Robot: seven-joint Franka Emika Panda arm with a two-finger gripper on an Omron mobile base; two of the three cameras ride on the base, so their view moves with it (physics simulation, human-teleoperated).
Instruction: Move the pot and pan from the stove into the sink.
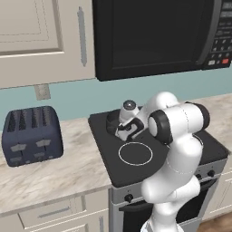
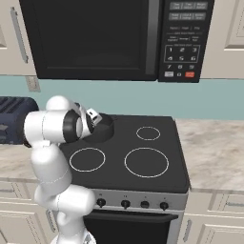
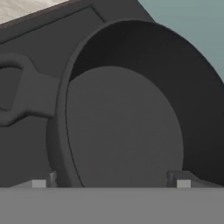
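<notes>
We count one pot [image 3: 131, 122] on one stove [image 2: 143, 176], whose glass shows three white burner rings [image 2: 146, 162] and whose front panel carries five black knobs [image 2: 125, 204]. We also count one toaster [image 1: 31, 134], one microwave [image 2: 114, 38] and one gripper [image 3: 110, 179].

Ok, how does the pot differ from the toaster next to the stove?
The pot is round, dark grey and open-topped; the toaster is boxy, dark blue, with slots on top. The pot sits on the stove's back-left burner; the toaster stands on the marbled counter left of it. Both are dark, matte and upright.
</notes>
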